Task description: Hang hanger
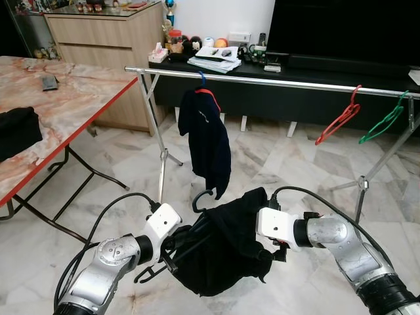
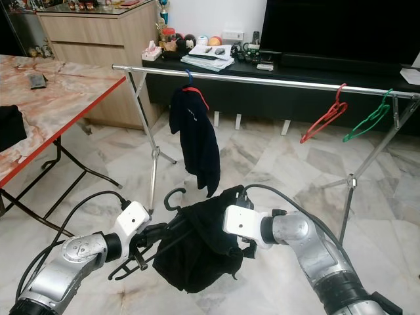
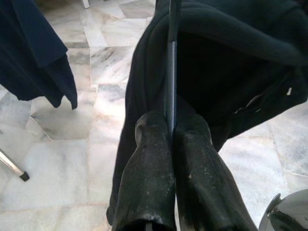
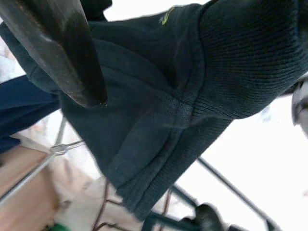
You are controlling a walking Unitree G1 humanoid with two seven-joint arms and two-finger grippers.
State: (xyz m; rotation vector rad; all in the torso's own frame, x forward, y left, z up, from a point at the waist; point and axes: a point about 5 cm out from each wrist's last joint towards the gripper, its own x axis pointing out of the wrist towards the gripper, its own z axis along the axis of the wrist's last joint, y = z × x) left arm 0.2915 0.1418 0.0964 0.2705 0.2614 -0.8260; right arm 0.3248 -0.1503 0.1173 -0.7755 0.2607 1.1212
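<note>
A black hanger, its hook [image 1: 200,197] pointing up, carries a black garment [image 1: 230,252] low over the floor in front of the clothes rail [image 1: 275,82]. My left gripper [image 1: 172,252] is shut on the hanger's thin bar [image 3: 171,72] from the left. My right gripper [image 1: 279,252] is at the garment's right side, one tip hidden by the cloth; one finger [image 4: 62,53] lies against the knit fabric [image 4: 192,96]. The rail stands about a metre ahead, above the hanger.
On the rail hang a navy garment [image 1: 207,141] at the left, then a red hanger [image 1: 338,118] and a green hanger [image 1: 384,121] at the right. A marble-topped table [image 1: 65,111] stands to the left. A dark TV cabinet [image 1: 295,98] is behind the rail.
</note>
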